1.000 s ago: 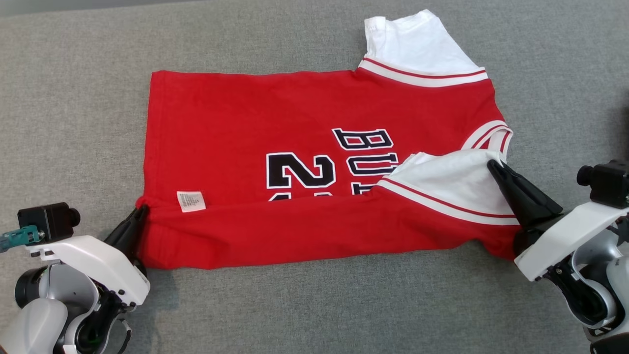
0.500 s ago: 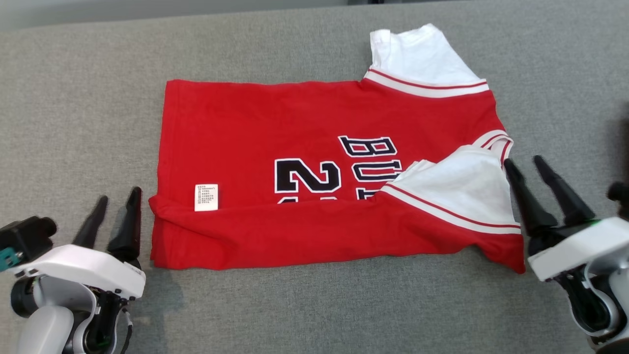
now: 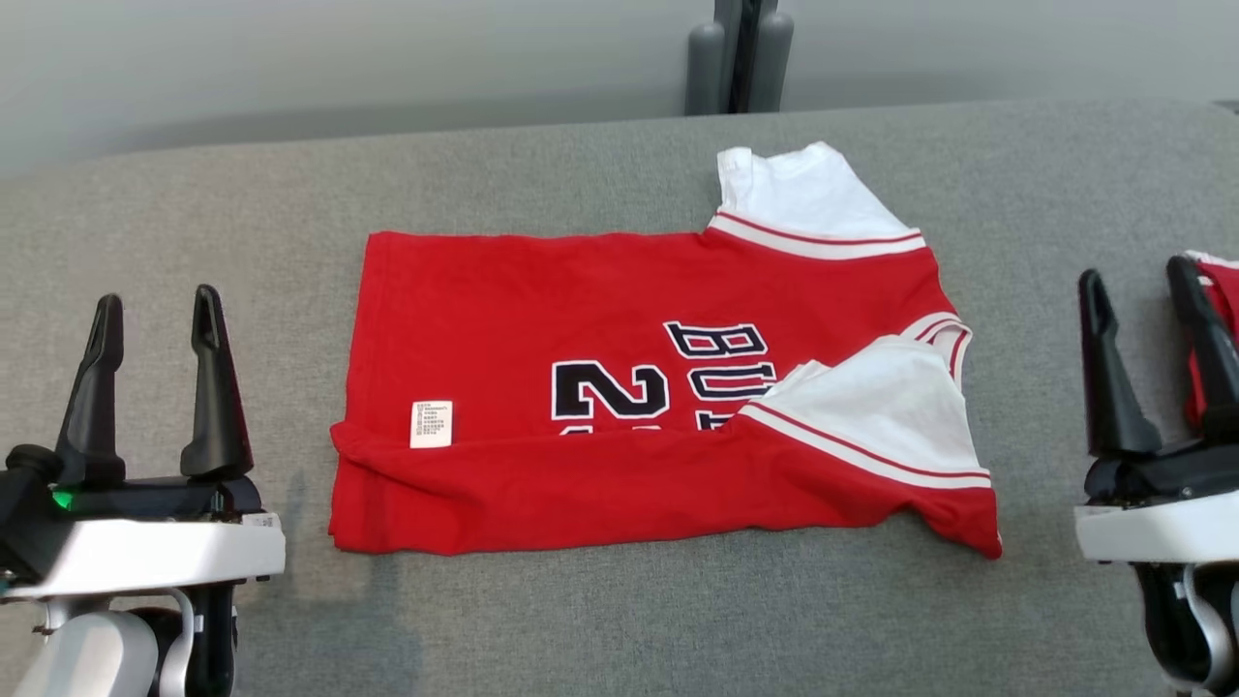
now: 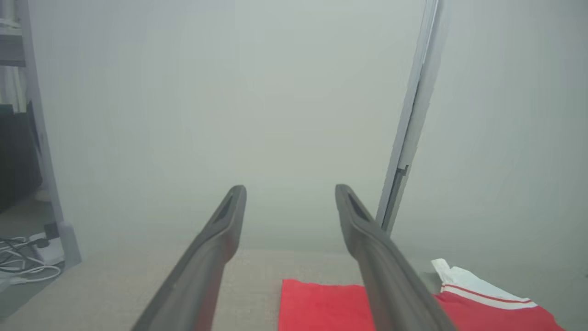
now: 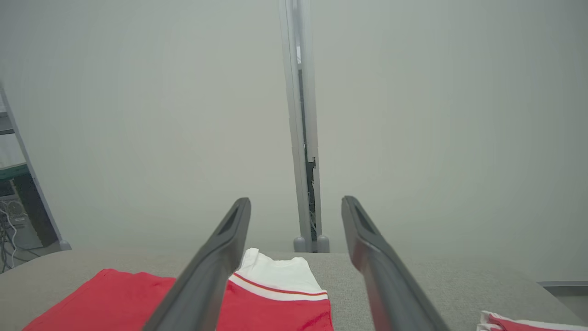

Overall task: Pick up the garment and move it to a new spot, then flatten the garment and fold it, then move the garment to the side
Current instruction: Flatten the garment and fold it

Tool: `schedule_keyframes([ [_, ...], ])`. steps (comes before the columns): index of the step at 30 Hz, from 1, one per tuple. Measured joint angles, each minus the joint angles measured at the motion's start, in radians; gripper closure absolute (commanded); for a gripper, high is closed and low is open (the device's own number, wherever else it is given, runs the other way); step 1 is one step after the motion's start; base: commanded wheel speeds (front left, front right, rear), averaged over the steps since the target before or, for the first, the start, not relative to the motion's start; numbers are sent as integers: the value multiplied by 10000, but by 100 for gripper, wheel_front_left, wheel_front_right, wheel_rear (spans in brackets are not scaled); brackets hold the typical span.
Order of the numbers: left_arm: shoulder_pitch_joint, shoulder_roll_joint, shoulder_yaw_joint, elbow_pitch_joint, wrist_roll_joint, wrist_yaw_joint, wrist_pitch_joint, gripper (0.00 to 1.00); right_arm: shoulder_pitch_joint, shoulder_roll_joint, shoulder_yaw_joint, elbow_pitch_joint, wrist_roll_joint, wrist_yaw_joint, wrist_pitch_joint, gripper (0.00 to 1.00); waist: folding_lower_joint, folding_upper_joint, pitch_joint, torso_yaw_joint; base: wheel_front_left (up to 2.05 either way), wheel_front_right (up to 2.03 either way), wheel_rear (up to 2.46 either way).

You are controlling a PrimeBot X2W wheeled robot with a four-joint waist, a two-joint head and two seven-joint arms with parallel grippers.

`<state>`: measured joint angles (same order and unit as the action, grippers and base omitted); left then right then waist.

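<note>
The red basketball jersey with white sleeves and black lettering (image 3: 619, 290) lay on the grey fabric-covered table (image 3: 174, 213), its near long edge folded over. The left gripper (image 3: 157, 302) stood beyond its hem end and the right gripper (image 3: 1136, 276) beyond its collar end, both with fingers spread apart, empty, clear of the cloth

The garment (image 3: 503, 300) overlaps its lower lettering; label (image 3: 431, 424) print unreadably small; second garment (image 3: 1229, 300) cut off.

loads of bare table (image 3: 194, 213) all round the red jersey (image 3: 542, 290), stuff in the way is just another red garment (image 3: 1229, 286) at the right edge and a post (image 3: 740, 53) behind the table
</note>
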<state>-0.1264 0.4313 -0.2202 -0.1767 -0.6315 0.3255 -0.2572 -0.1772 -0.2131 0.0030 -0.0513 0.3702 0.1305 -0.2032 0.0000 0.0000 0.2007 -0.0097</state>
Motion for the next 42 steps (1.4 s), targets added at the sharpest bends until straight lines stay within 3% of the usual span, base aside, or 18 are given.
schedule_keyframes([
  [9, 596, 322, -861, 274, 1216, 186, 209, 0, 1121, 610, -150, -416, -899, 2, 894, 0, 0, 0, -530, 134, 0, 0, 0],
  [26, 181, 407, -1277, 880, 1273, -54, 644, 0, 1239, 690, -251, -382, -890, 2, 1256, 0, 0, 1, -405, 213, 0, 0, 0],
  [37, 453, -67, -1797, 2637, 4, -704, 1927, 0, 1484, 681, 19, 1369, -976, 2, 1948, 0, -1, 1, 247, 191, 0, 0, 0],
  [42, 360, -161, -1793, 3739, -514, -1292, 2013, 0, 1345, 736, 351, 2163, -775, 2, 1944, 0, 0, 0, 575, 144, 0, 0, 0],
])
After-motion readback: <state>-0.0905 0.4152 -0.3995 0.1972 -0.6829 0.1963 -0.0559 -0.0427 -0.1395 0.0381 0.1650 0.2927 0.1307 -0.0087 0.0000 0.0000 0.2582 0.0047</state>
